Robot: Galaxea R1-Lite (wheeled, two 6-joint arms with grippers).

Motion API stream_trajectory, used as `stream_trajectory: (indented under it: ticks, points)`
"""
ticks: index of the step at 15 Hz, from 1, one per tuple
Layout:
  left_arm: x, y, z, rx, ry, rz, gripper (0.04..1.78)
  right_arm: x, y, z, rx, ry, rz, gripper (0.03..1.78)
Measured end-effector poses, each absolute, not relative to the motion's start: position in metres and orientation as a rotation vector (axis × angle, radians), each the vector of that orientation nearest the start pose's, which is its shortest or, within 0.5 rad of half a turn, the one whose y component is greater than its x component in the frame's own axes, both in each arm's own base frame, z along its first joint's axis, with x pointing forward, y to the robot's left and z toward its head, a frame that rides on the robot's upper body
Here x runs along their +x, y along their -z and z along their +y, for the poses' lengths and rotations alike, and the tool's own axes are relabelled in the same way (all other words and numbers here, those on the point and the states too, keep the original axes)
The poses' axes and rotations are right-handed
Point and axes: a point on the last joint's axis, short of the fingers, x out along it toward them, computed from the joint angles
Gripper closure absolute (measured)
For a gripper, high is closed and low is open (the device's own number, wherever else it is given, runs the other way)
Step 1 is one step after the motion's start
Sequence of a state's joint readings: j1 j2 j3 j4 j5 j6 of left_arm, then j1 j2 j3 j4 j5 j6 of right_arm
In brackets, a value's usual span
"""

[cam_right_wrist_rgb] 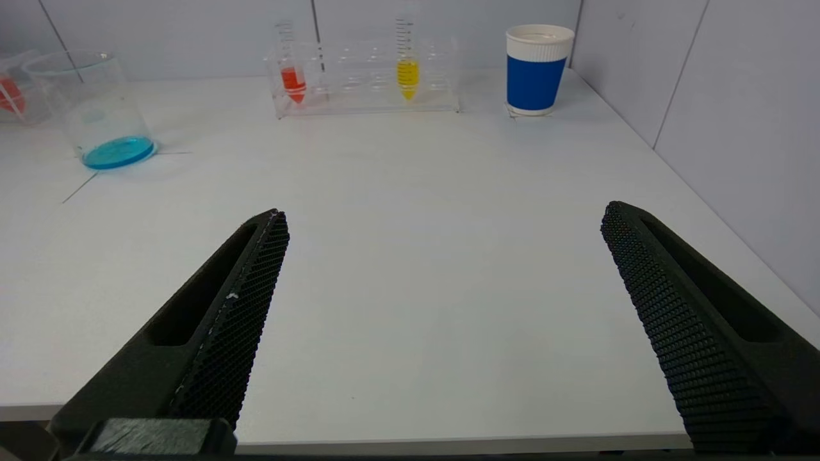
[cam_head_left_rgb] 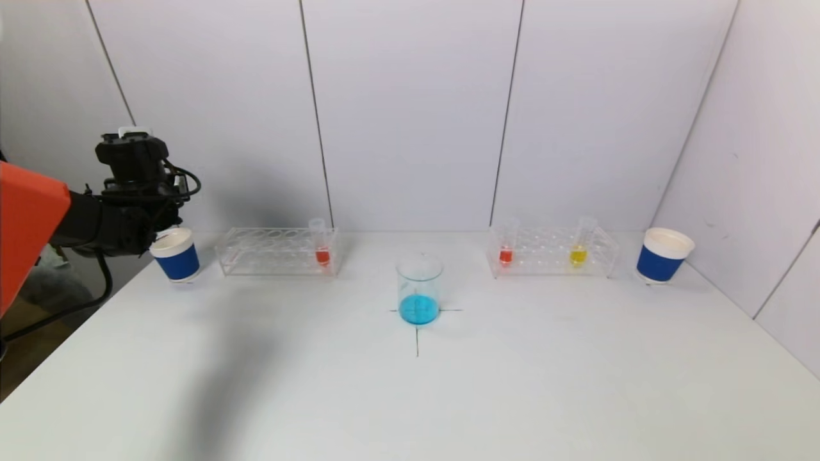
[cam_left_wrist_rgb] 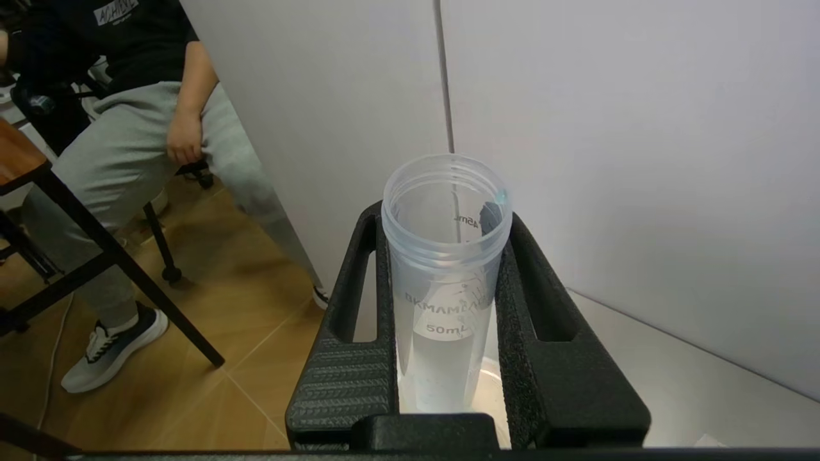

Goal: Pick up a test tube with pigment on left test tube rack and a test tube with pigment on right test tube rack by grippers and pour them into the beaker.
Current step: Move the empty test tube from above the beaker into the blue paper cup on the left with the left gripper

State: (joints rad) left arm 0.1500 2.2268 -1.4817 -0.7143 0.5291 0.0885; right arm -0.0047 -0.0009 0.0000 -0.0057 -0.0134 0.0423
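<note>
So the left gripper (cam_left_wrist_rgb: 448, 358) was clamped on an empty clear test tube (cam_left_wrist_rgb: 445, 282), hovering over the blue paper cup (cam_head_left_rgb: 176, 254) at the bench's (cam_head_left_rgb: 410, 397) ten o'clock; the beaker (cam_head_left_rgb: 419, 298) with blue liquid sat dead centre; right gripper (cam_right_wrist_rgb: 442, 333) hung wide apart near five o'clock, well short of the right rack (cam_head_left_rgb: 554, 253) with its red and yellow tubes.
</note>
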Motion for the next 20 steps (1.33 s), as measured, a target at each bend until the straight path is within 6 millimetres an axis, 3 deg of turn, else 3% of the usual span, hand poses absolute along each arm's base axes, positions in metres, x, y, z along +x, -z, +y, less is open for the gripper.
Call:
stream_trajectory:
  ticks: [15,20]
  points:
    - [0.453,-0.115,0.078,0.083,-0.646,0.097,1.37,-0.023,-0.076,0.000,0.042,0.018,-0.007,0.04]
    - [0.452,-0.106,0.078,0.083,-0.645,0.115,1.37,-0.023,-0.076,0.000,0.042,0.018,-0.007,0.04]
